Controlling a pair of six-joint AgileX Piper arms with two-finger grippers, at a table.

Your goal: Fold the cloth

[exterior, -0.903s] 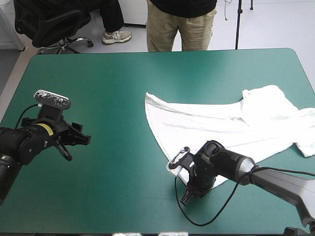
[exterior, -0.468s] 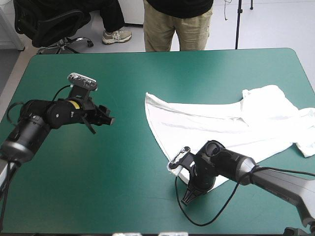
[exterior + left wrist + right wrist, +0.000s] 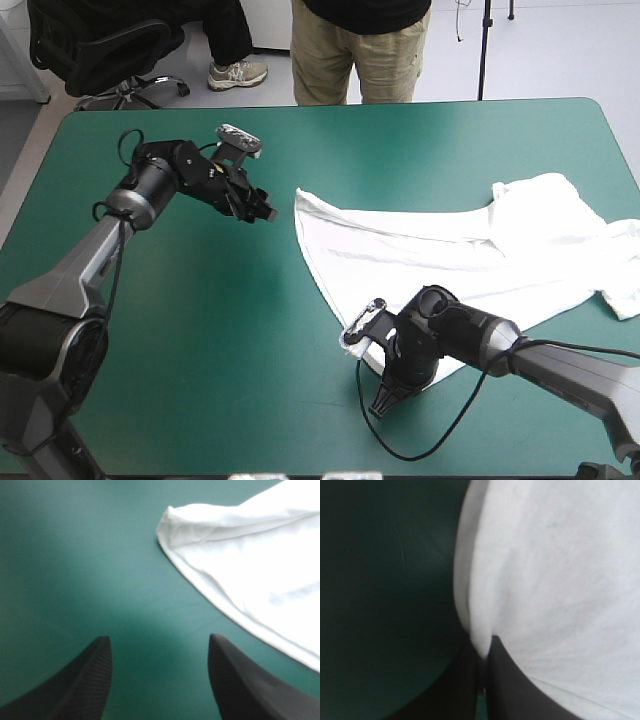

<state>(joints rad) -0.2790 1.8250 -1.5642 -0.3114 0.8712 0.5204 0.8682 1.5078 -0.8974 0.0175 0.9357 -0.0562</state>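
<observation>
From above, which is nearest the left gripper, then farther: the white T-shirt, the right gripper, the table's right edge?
From the left gripper:
1. White short-sleeved T-shirt, its corner just ahead.
2. Right gripper, toward the near edge.
3. Teal-green table's right edge, farthest.

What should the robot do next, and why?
Probably slide the left gripper forward onto the corner of the T-shirt and shut it: it is open, that corner lies just ahead, and the right gripper pinches the near corner.
</observation>
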